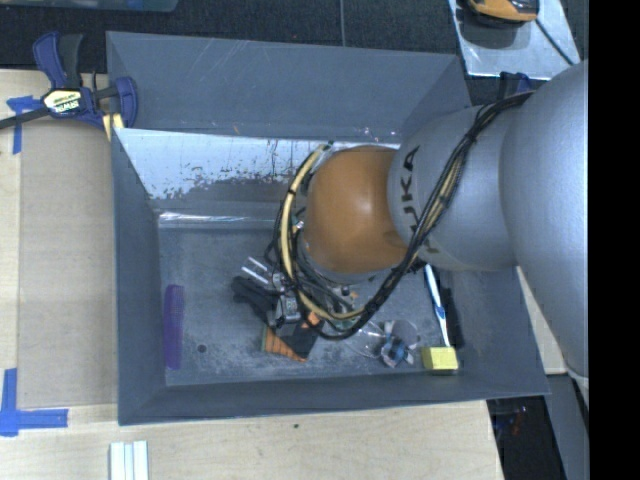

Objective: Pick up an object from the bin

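My gripper (262, 288) is low in the middle of the bin, mostly hidden under the arm's orange cover. Just below it, near the front wall, lies a small orange and dark wedge-shaped thing (287, 343), close to or touching the gripper's dark parts. I cannot make out anything held. To the right of that lies a small clear and blue thing (392, 349).
A purple stick (173, 324) lies along the left wall. A yellow block (440, 359) sits in the front right corner, with a blue and white pen-like thing (436, 303) behind it. The arm and its cables cover the bin's right half.
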`<state>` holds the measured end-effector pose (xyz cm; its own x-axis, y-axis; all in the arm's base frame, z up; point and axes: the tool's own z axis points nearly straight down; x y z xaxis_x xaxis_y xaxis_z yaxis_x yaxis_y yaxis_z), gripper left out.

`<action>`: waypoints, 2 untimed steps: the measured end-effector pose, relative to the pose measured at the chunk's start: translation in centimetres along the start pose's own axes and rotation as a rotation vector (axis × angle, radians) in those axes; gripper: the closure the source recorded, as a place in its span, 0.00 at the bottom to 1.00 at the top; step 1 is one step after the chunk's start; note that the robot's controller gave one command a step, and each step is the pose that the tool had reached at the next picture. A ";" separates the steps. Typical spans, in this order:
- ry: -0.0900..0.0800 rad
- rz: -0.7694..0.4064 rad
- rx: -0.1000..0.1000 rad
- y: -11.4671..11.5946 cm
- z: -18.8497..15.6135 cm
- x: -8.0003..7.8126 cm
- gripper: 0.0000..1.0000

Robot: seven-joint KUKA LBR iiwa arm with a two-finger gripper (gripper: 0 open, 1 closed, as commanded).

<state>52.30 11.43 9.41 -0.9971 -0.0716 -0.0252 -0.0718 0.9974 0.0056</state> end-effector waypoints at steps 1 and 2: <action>-0.002 0.001 0.000 0.0 -1.6 -0.1 1.00; 0.002 0.001 0.000 0.0 -4.0 0.0 1.00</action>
